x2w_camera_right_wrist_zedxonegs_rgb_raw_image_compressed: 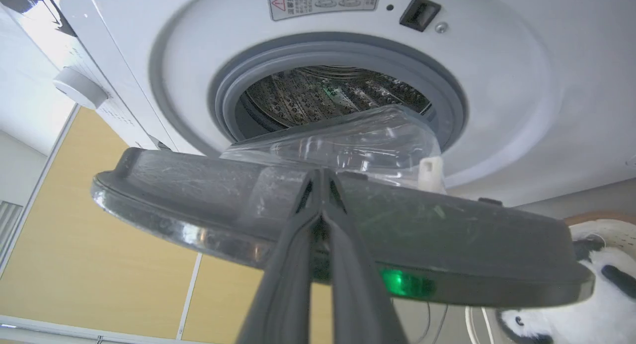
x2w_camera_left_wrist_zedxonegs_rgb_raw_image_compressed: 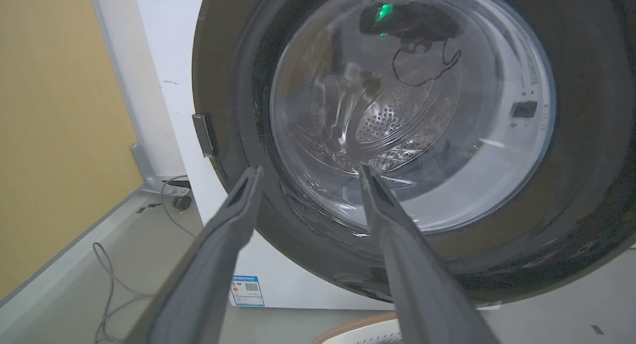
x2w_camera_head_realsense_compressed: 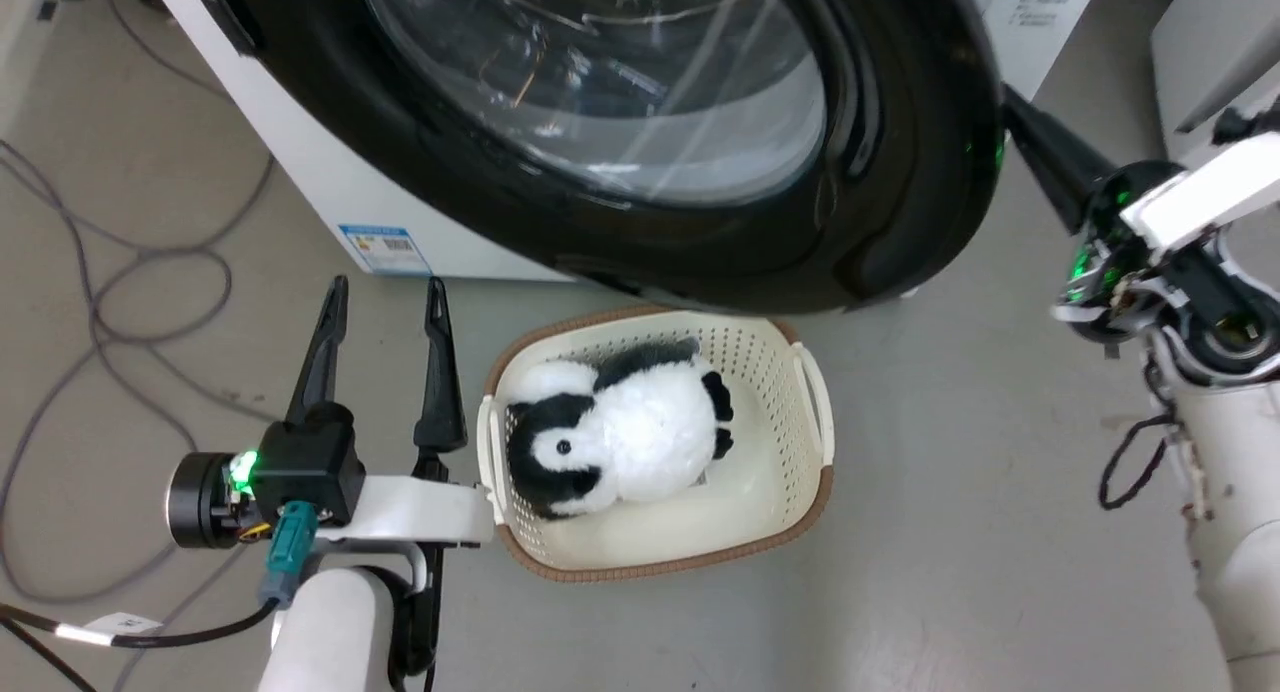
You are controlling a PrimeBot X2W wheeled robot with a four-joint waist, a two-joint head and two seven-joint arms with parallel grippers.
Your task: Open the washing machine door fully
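Black washing machine door (x2w_camera_head_realsense_compressed: pixel 900 222) is standing ajar at twelve o'clock. Right pincer (x2w_camera_right_wrist_zedxonegs_rgb_raw_image_compressed: pixel 322 177), fingers pressed together, is touching its three-o'clock edge. Left pincer (x2w_camera_head_realsense_compressed: pixel 385 302) is hovering open, empty, at eight o'clock.

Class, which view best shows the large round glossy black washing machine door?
Left wrist view: the black door faces it, round face largely visible. Head view crops its top; right wrist view sees it edge-on.

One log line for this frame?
step: open door | washing machine door: partly open, not fully | right gripper: shut, tips at door rim | left gripper: open, low, apart from door
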